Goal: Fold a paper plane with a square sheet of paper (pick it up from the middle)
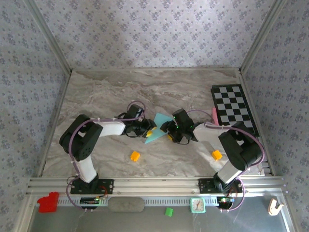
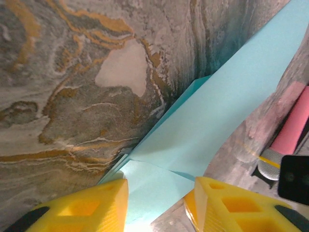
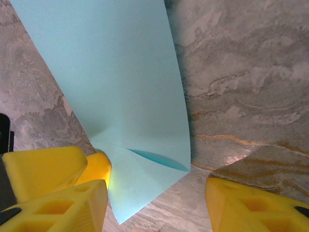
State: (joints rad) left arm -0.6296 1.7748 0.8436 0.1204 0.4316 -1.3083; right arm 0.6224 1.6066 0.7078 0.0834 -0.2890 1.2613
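The thin teal-blue sheet of paper (image 1: 155, 129) (partly folded) is straddled on the marbled worktop (image 1: 120, 92) by the left end effector (image 2: 160, 186) and the right end effector (image 3: 155, 191), both released.

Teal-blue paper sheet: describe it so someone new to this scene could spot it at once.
On the grey marbled table, look at the centre, where the left gripper and right gripper meet. The thin teal-blue paper sheet lies between them, partly folded to a point. It is far larger than the two orange cubes nearer the arms' bases.
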